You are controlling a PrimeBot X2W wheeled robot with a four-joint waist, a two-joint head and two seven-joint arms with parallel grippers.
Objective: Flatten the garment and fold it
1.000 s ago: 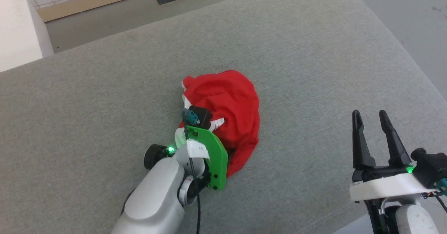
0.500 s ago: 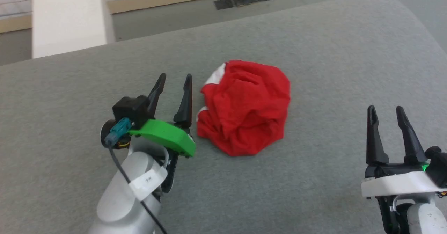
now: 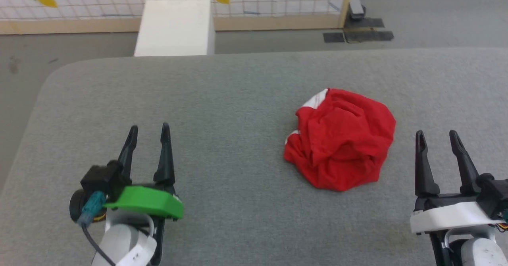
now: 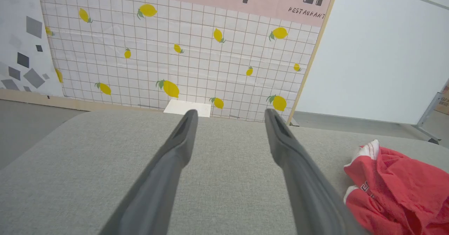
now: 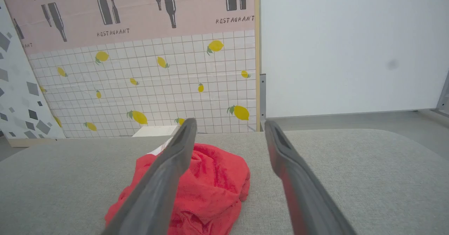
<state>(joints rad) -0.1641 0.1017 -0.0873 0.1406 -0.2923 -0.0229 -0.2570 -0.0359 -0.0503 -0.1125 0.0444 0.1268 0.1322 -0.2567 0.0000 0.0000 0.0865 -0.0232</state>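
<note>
The garment [image 3: 341, 139] lies crumpled in a red heap on the grey table [image 3: 222, 99], at 2 o'clock from the left hand [image 3: 149, 129] and 10 o'clock from the right hand [image 3: 436, 135] — both with fingers apart, holding nothing. The left wrist view catches small lettering [image 4: 363, 186] beside its white trim — illegible from the head view.

Bright even light, soft shadows, sharp focus, wide-angle wrist views

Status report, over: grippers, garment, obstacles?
Left gripper jaws open, empty; right gripper likewise. Bright red soft fabric garment crumpled on grey table, untouched. Nothing obstructs it.
</note>
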